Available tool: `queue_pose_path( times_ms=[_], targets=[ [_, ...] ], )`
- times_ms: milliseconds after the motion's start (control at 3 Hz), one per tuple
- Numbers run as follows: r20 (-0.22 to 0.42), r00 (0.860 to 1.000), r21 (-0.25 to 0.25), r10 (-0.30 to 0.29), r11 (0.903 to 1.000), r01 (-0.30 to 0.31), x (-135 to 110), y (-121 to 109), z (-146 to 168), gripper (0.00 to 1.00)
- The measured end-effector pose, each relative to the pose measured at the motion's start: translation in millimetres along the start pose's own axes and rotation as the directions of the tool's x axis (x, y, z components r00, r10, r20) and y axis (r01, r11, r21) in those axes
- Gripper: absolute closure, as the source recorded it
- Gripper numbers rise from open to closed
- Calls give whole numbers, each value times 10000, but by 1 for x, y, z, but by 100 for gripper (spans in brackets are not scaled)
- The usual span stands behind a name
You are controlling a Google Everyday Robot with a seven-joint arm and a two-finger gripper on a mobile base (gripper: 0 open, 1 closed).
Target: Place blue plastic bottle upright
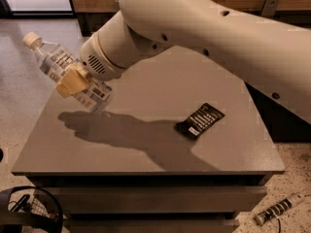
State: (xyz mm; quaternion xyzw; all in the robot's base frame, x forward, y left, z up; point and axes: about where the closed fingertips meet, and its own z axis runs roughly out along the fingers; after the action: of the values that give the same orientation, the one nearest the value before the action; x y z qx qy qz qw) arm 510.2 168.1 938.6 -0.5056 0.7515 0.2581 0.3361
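Grey table (238, 144), speckled floor (19, 101).

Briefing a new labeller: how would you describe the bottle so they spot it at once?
Above the left side of the grey table, the white arm's hand grips the blue plastic bottle, tilted with its white cap pointing up-left. Unlike the flat black wrapper lying on the tabletop, it is clear, labelled and held in the air.

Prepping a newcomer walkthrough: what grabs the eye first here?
The bulky cream robot arm fills the top of the view. At upper left its gripper has jaws clamped on a clear, bluish plastic bottle, tilted with white cap up-left, above the grey table. A flat black wrapper lies right of centre.
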Motion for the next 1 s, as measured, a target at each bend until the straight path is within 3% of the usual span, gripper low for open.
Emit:
queue_pose_path(
  times_ms=[333,667,1000],
  targets=[
    [1274,9903,-351,-556,9975,606,-6,20,9,100],
    [2410,9651,-505,-1027,9917,1181,-9,31,19,100],
    [2667,9445,-416,-1917,9768,2100,-15,42,20,100]
  ],
)
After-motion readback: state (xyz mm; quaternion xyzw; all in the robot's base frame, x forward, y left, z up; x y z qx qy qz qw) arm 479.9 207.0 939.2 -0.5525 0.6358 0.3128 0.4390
